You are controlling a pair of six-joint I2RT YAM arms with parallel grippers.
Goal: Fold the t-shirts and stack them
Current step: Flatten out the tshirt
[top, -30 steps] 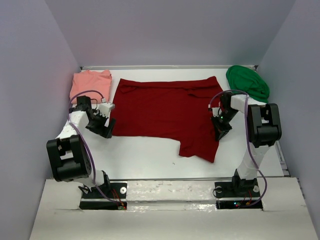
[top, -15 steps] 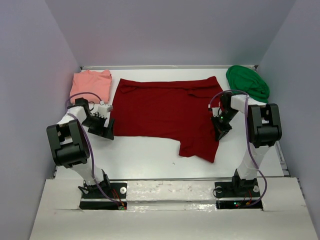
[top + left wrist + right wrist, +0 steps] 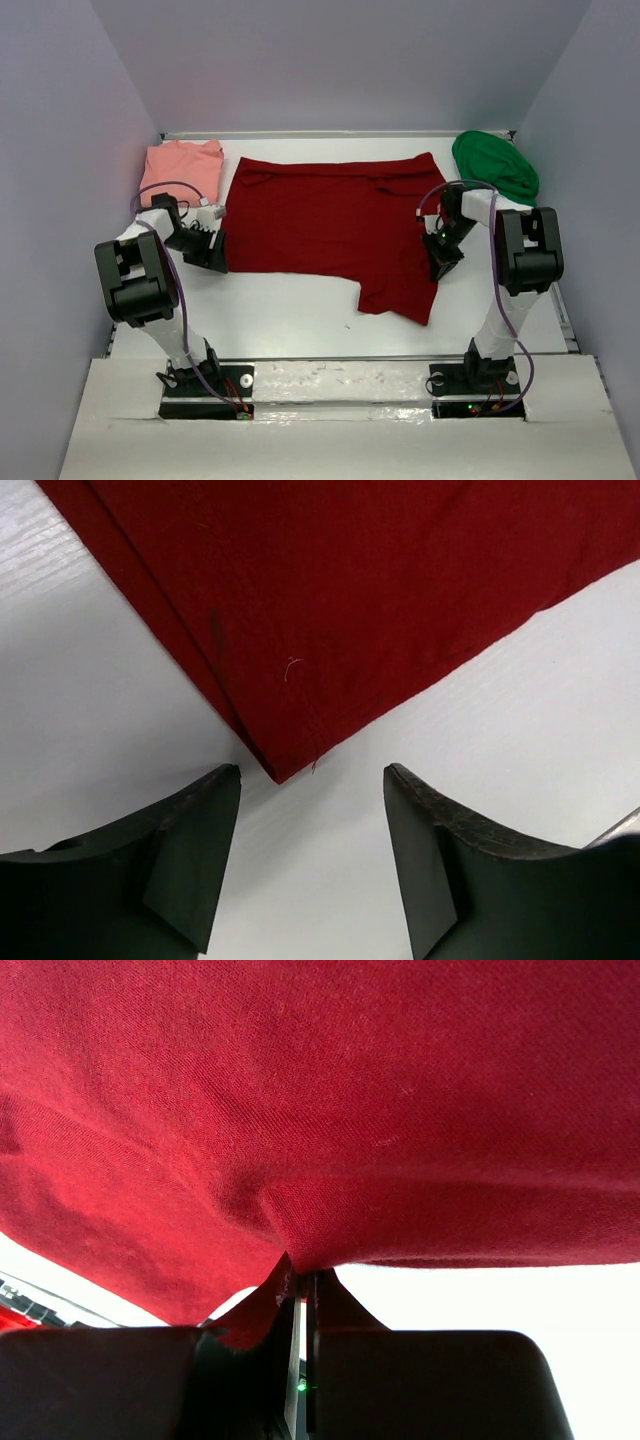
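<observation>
1. One dark red t-shirt (image 3: 330, 225) lies spread across the middle of the white table (image 3: 290, 320).
2. Fingers of the right gripper (image 3: 300, 1295) are clamped on its right edge.
3. Fingers of the left gripper (image 3: 312, 772) stand apart, flanking its near-left corner.
4. Far left sits the folded salmon-pink t-shirt (image 3: 182, 165); far right, the bunched green t-shirt (image 3: 495, 165).

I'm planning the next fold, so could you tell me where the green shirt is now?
In the top view the green shirt lies bunched in the far right corner, just beyond the right hand and right of the red shirt.
</observation>
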